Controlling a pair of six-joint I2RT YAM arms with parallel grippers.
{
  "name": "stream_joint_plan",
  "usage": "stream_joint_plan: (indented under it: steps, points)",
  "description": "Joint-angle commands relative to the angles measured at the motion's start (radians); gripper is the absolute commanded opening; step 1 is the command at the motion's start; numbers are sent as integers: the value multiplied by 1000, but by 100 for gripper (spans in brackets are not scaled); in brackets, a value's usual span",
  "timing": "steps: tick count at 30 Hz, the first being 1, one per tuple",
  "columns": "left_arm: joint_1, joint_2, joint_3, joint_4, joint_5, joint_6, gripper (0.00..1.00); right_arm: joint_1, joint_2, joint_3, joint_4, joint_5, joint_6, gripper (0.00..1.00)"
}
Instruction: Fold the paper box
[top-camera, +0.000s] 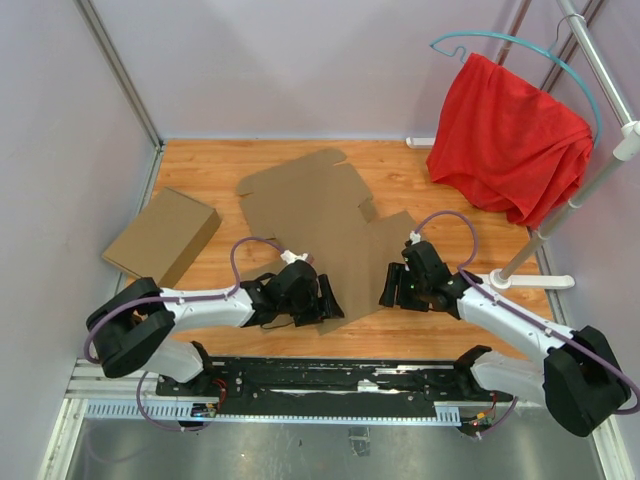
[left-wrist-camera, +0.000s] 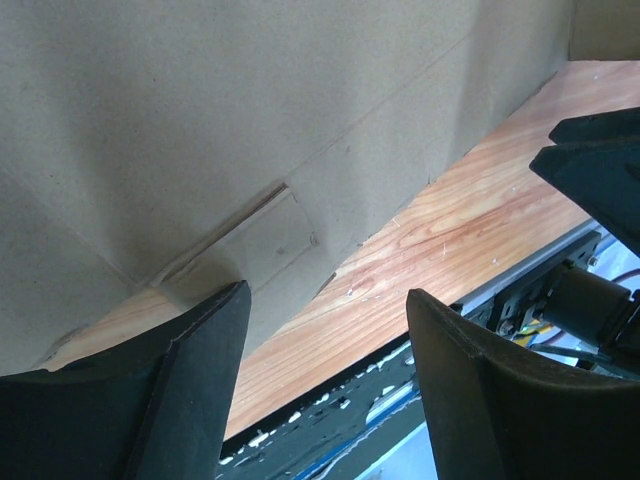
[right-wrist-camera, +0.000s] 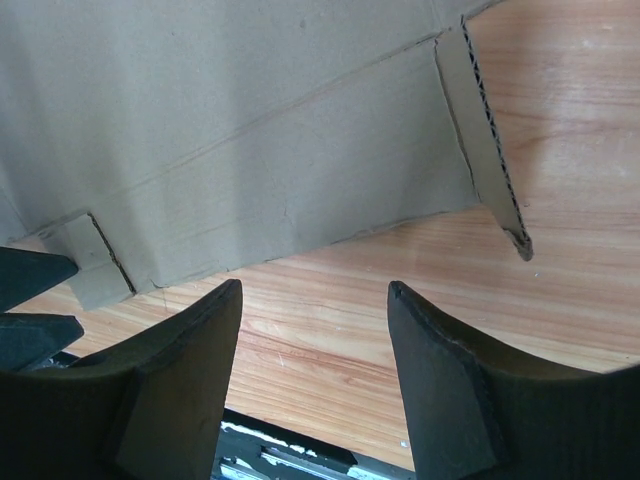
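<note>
Looking down at one big brown paper box (top-camera: 320, 215), lying flat and not folded up in the middle of the wooden table (top-camera: 200, 165). Spreading out from the far side toward the near edge, with flaps and tabs sticking out all around. Showing long fold lines across the plain brown card in both wrist views, plus one little tab (left-wrist-camera: 270, 235) by the near edge. Tipping up a bit at one side flap (right-wrist-camera: 485, 140) and showing the wavy inside of the card. Pointing the left gripper (top-camera: 332, 298) at the near edge of the box from the left, jaws standing wide and holding nothing. Keeping one finger (left-wrist-camera: 190, 360) right by the card edge, not showing clearly whether touching. Pointing the right gripper (top-camera: 392, 285) at that near edge from the right, jaws also standing wide, gripping nothing, with bare wood showing between the fingers. Counting: one flat paper box, two grippers, one closed tan box (top-camera: 160, 237) sitting off to the left, well apart, and one red cloth (top-camera: 510, 140) hanging up at the far right.
</note>
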Motion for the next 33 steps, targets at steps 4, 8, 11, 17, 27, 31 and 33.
stream_joint_plan:
  steps: [4, 8, 11, 17, 27, 31, 33]
  points:
    - [-19, -108, 33, -203, -137, 22, 72, -5, -46, 14, -27, -13, -19, 63]
    - [-17, -192, 156, -336, -304, 82, 73, -6, -70, 13, -40, -19, 3, 72]
    - [-8, -188, 268, -386, -384, 141, 74, -4, -82, -6, -22, -47, 39, 83]
    - [105, -76, 433, -355, -342, 277, 75, 19, -141, -106, 100, -131, 169, 88]
    - [359, 256, 634, -199, -323, 500, 71, 147, -111, -195, 294, -78, 336, 88]
    - [379, 384, 675, -171, -309, 548, 71, 151, -32, -194, 347, -84, 362, 88]
    - [383, 436, 688, -175, -309, 562, 70, 152, 13, -189, 366, -90, 372, 88]
